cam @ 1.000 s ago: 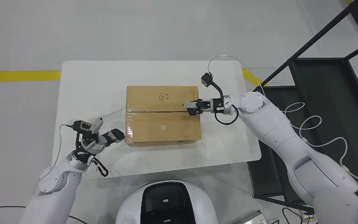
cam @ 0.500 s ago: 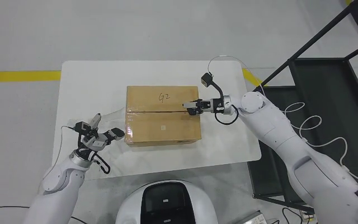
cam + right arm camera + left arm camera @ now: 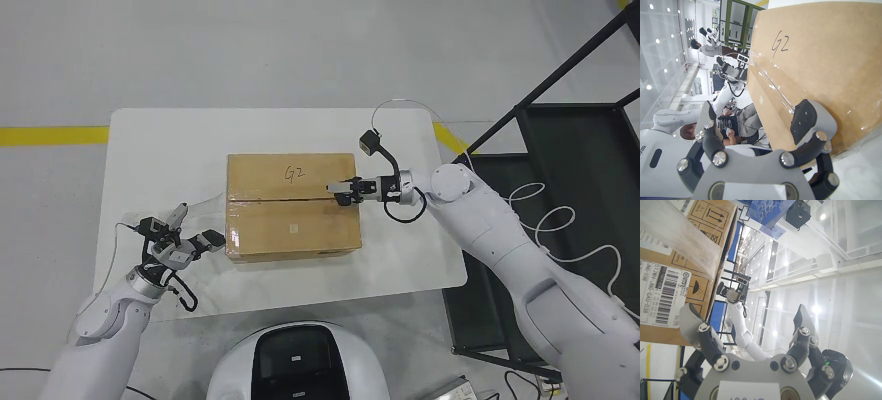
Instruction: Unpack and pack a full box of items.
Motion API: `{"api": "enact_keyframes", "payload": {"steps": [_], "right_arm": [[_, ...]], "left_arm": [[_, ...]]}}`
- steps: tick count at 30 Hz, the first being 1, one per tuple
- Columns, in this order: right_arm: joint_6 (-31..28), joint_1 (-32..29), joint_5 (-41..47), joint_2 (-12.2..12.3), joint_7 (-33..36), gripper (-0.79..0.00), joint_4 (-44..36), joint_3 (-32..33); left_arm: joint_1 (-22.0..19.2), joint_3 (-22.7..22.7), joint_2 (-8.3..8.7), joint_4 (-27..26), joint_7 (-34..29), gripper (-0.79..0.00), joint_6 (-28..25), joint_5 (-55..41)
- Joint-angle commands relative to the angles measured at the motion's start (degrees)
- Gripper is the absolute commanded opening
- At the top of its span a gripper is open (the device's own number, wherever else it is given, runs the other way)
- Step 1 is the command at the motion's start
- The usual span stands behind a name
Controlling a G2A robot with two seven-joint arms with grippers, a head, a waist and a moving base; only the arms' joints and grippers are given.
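From the top, we are seeing the left claw (image 3: 207,239) slipping a bit to the right, open and empty, beside the cardboard box (image 3: 290,215) in the middle. The right claw (image 3: 342,190) is staying at the box's right edge.

At the left wrist, clear tape (image 3: 687,243) is hanging loose off the box.

At the right wrist, the open claw's finger (image 3: 804,117) is sitting at the seam (image 3: 770,81).

We are guessing unpacking is only starting.

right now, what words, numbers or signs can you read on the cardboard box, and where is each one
"G2": handwritten on the top of the cardboard box.
Handling signs, with words such as "Side Up": two upward arrows, an umbrella and others, printed on the box's side wall.
Barcode label on the same side wall: printed codes, not transcribed here.
Small white sticker on the top: too small to read.
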Motion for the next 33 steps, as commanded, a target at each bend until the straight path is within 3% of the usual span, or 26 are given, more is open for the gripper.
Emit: {"api": "enact_keyframes", "payload": {"steps": [1, 20, 26, 30, 33], "right_arm": [[0.0, 0.0, 0.0, 0.0, 0.0, 0.0, 0.0, 0.0], [0.0, 0.0, 0.0, 0.0, 0.0, 0.0, 0.0, 0.0], [0.0, 0.0, 0.0, 0.0, 0.0, 0.0, 0.0, 0.0], [0.0, 0.0, 0.0, 0.0, 0.0, 0.0, 0.0, 0.0], [0.0, 0.0, 0.0, 0.0, 0.0, 0.0, 0.0, 0.0]], "left_arm": [[0.0, 0.0, 0.0, 0.0, 0.0, 0.0, 0.0, 0.0], [0.05, -0.06, -0.01, -0.07, 0.21, 0.0, 0.04, -0.11], [2.6, -3.23, 0.17, -2.6, 1.39, 0.0, -0.51, -1.22], [3.03, -3.94, 0.08, -2.48, 4.93, 0.0, 1.31, -0.86], [1.8, -1.91, -0.35, -1.39, 10.45, 0.0, 1.93, 2.83]]}}
